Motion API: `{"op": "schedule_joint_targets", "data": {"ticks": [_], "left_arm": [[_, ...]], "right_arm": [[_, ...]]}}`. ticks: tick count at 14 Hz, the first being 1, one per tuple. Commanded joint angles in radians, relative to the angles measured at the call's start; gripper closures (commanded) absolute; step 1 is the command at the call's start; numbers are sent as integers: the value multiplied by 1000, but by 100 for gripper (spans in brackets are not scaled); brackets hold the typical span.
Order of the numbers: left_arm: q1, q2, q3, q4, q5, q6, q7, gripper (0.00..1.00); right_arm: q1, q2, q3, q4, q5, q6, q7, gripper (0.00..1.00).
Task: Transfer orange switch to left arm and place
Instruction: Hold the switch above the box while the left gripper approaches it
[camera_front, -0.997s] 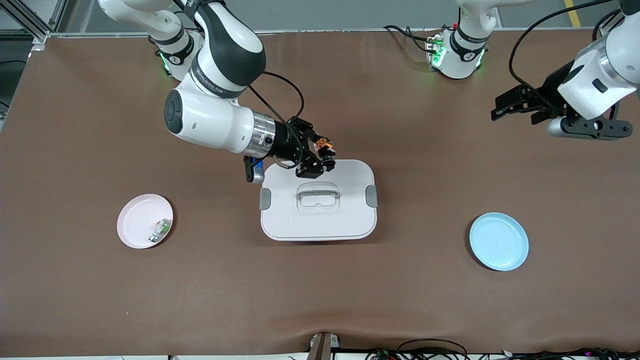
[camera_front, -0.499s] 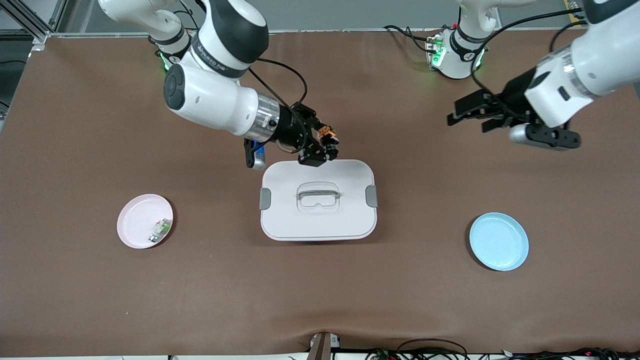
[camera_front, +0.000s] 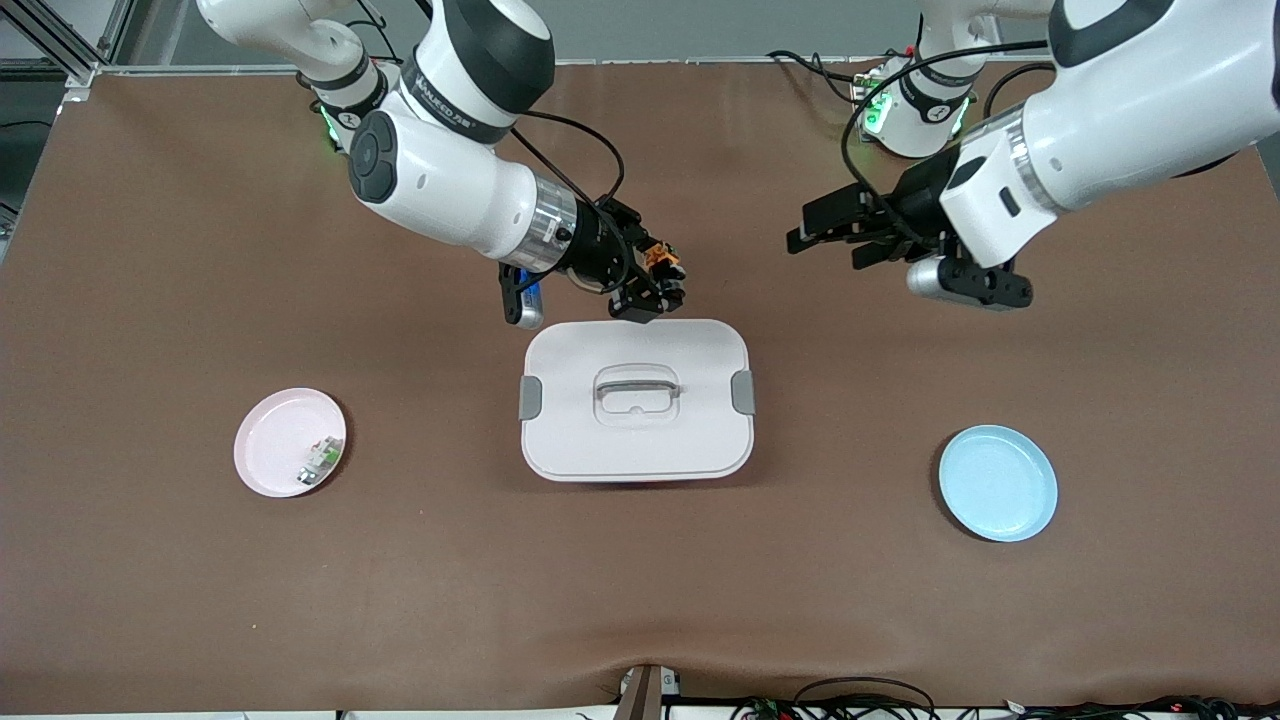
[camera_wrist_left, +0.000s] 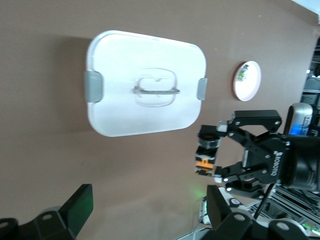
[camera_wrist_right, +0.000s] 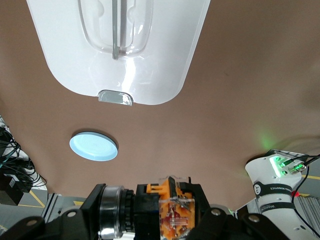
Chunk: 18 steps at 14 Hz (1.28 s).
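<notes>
Now the right tool (camera_front: 660, 283) is gripping the switch (camera_front: 655, 262) at frame centre above the box (camera_front: 636, 440); the left tool (camera_front: 822, 228), fingers spread, should be closing in level, staying clear.

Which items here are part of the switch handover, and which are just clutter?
In play:
- orange switch, held in right gripper
- left gripper, fingers open, over the table
- box, to avoid

Bystanders:
- pink plate with green-and-white component
- blue plate
</notes>
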<state>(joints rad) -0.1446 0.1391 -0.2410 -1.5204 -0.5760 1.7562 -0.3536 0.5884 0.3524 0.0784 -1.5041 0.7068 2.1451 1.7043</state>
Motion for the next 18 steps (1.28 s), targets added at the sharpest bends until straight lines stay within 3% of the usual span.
{"op": "schedule_joint_targets", "data": {"ticks": [1, 6, 13, 18], "left_arm": [[-10, -3, -55, -64, -33, 116, 2, 0], [-12, -4, -109, -142, -88, 259, -8, 0], [-10, -7, -208, -270, -116, 459, -7, 9], [-12, 0, -228, -279, -117, 470, -8, 17]], "right_arm": [[7, -18, -9, -8, -12, -10, 21, 78], [7, -21, -9, -8, -13, -18, 20, 78], [7, -21, -9, -11, -16, -19, 17, 78], [7, -20, -9, -11, -16, -19, 17, 78]]}}
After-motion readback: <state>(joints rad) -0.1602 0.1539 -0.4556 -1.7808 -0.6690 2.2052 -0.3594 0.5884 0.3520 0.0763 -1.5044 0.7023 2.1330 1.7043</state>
